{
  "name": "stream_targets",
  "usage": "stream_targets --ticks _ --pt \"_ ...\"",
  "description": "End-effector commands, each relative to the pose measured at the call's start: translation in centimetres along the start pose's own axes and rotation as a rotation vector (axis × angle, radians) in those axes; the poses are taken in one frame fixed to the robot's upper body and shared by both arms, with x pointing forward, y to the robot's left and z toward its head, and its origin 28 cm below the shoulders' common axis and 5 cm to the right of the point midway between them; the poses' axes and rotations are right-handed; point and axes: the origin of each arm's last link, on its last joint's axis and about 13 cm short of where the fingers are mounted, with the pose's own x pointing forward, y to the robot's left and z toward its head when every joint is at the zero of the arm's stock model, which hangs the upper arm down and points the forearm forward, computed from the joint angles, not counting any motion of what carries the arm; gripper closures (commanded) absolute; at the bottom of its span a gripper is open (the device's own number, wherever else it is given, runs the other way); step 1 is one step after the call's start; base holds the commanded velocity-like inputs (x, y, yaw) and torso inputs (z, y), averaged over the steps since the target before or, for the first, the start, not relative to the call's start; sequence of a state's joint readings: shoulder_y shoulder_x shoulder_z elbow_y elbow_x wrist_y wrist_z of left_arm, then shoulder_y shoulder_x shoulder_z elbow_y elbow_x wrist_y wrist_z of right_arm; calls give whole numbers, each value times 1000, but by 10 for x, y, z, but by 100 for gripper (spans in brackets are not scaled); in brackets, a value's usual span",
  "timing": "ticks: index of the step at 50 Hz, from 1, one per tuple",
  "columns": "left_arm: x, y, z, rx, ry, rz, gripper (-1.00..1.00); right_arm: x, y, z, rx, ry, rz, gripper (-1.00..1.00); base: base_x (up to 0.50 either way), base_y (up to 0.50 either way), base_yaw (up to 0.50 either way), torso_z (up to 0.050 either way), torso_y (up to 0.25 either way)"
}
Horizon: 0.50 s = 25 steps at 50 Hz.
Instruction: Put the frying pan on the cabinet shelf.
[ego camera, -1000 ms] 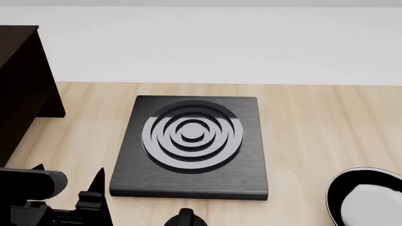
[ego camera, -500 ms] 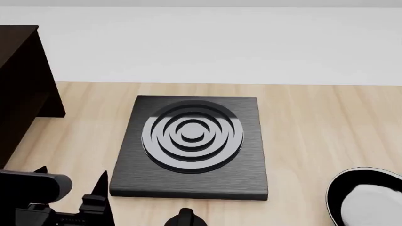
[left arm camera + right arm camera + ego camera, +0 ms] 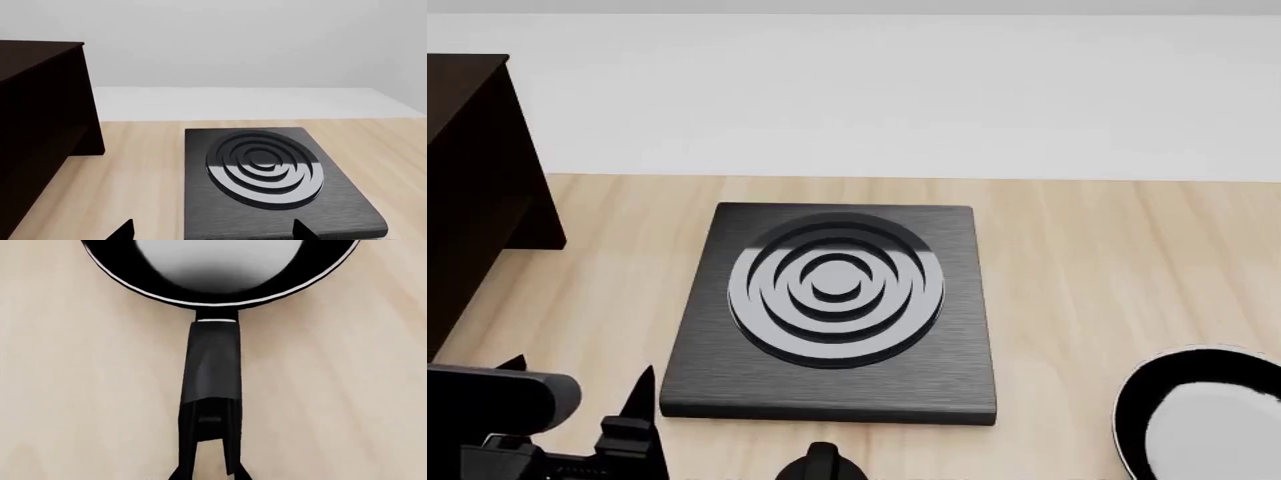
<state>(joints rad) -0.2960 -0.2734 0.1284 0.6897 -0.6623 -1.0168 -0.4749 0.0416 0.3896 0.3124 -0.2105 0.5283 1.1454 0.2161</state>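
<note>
The frying pan (image 3: 1194, 420), black with a pale rim and a glossy white inside, is at the head view's bottom right, cut off by the frame edge. In the right wrist view its bowl (image 3: 220, 270) is above and its short handle (image 3: 212, 365) runs toward my right gripper (image 3: 209, 412), whose two dark fingers are closed on the handle's looped end. The dark brown cabinet (image 3: 467, 180) stands at the far left and also shows in the left wrist view (image 3: 40, 115). My left gripper (image 3: 577, 378) is open and empty at the bottom left; only its fingertips (image 3: 123, 231) show in the left wrist view.
A square black burner plate (image 3: 827, 310) with concentric rings lies in the middle of the pale wooden table (image 3: 1094, 260), and shows in the left wrist view too (image 3: 267, 180). A white wall is behind. A small black robot part (image 3: 821, 462) shows at the bottom edge.
The pan has shifted slightly left and up in the head view. The left gripper has dropped slightly toward the bottom of the frame.
</note>
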Motion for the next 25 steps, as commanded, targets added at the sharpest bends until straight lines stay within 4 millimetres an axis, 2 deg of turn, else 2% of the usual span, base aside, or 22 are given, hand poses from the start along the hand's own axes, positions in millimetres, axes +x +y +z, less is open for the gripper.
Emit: stream_targets --ticks 1,14,17,24,25 --pt "0 0 1 3 2 -1 -100 -4 5 4 -37 -25 19 100 0 0 0 0 0" --pt "-1 -1 1 4 1 -1 -100 -32 16 29 -90 -141 31 100 0 0 0 0 1" --pt "-1 0 1 3 1 -1 -100 -47 24 45 -110 -209 52 100 0 0 0 0 3" --pt "1 2 2 0 -11 1 -100 -65 34 69 -147 -272 116 100 0 0 0 0 1" --pt "3 3 4 4 -35 -11 -100 -71 38 80 -173 -300 146 100 0 0 0 0 0"
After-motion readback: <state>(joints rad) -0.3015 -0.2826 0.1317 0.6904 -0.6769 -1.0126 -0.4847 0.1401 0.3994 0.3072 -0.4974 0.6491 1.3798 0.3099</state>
